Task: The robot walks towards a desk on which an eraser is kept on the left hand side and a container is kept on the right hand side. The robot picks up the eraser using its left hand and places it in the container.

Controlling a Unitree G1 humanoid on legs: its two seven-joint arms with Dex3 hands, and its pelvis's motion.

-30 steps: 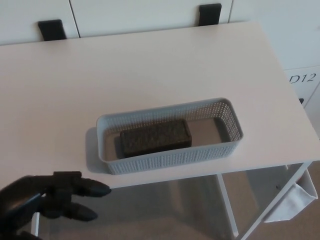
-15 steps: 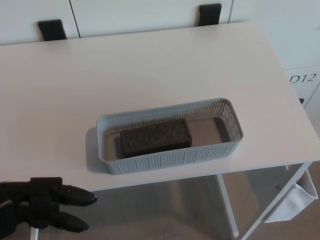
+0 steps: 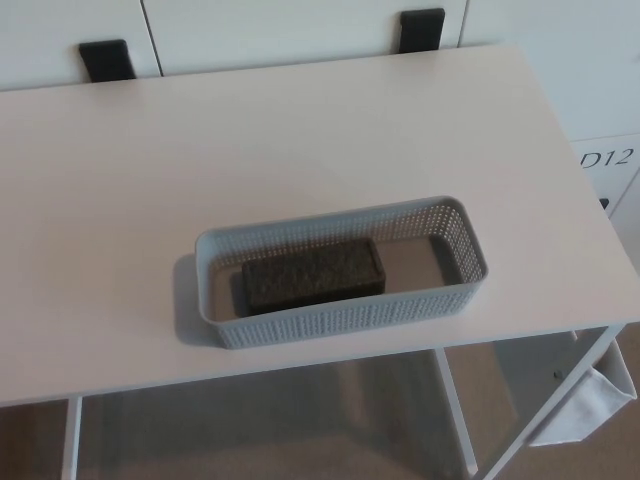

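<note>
A dark, speckled rectangular eraser (image 3: 311, 272) lies flat inside the grey perforated container (image 3: 452, 219), in its left half. The container stands near the front edge of the white desk (image 3: 200, 150), a little right of centre. Neither of my hands shows in the head view.
The desk's front edge (image 3: 300, 375) runs just below the container, with its white legs and the floor beneath. White cabinets with two black handles (image 3: 105, 57) stand behind the desk. A cabinet labelled D12 (image 3: 605, 157) is at the right.
My left hand, which was open at the lower left below the desk edge, has dropped down and left, out of the picture. The eraser and container have not moved.
</note>
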